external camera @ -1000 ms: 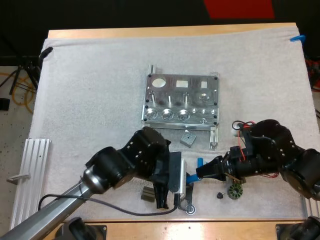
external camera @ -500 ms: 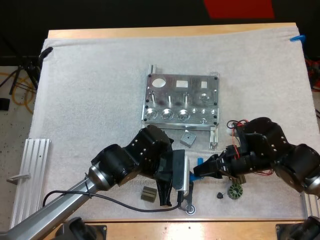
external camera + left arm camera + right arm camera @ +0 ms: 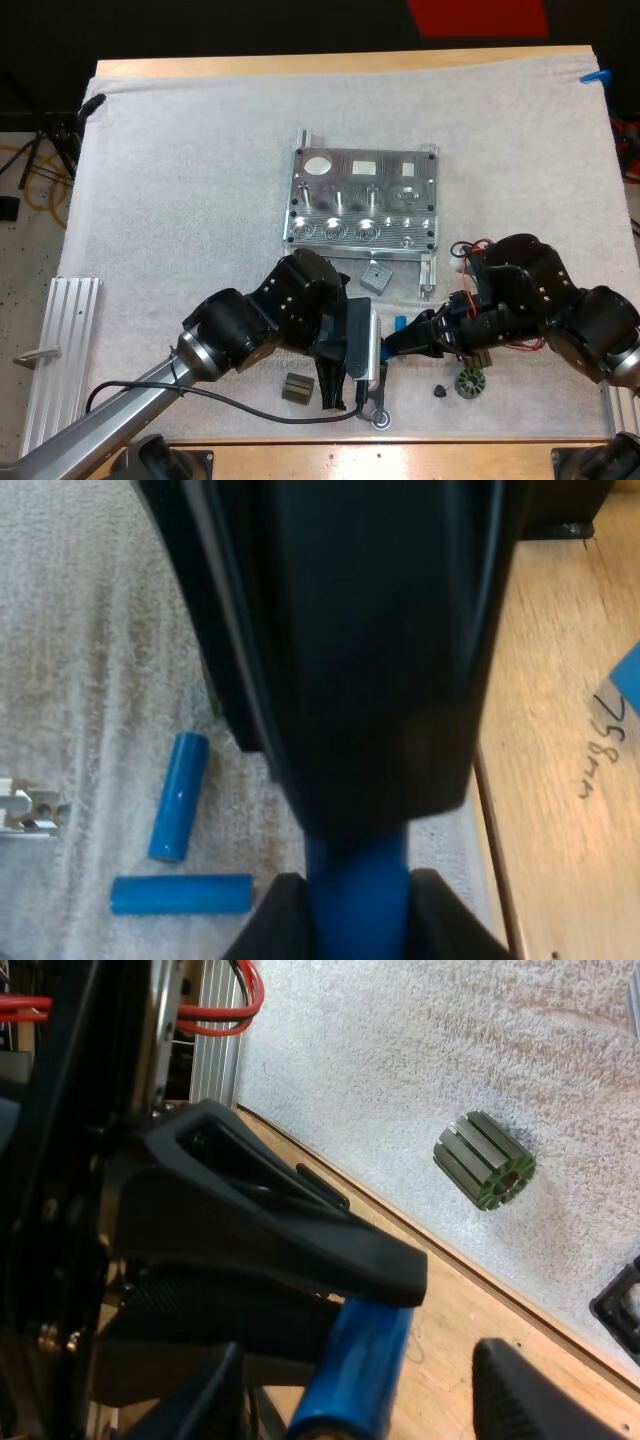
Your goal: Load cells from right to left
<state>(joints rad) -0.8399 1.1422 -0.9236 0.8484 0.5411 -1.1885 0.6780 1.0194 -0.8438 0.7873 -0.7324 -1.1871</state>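
The left hand (image 3: 352,920) pinches a blue cell (image 3: 356,865). The right hand (image 3: 365,1405) is spread around the cell's far end, with neither finger touching it. If the left lets go before the right closes, the cell probably falls onto the towel. The left wrist view shows 2 spare cells (image 3: 178,795) (image 3: 180,893) lying just beyond that hand. The high view shows the fixture (image 3: 362,210) well ahead of both hands.

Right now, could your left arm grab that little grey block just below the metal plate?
Probably not yet. The grey block lies close by and uncovered, but my left gripper is shut on a blue cylinder, with my right gripper open around the same cylinder.
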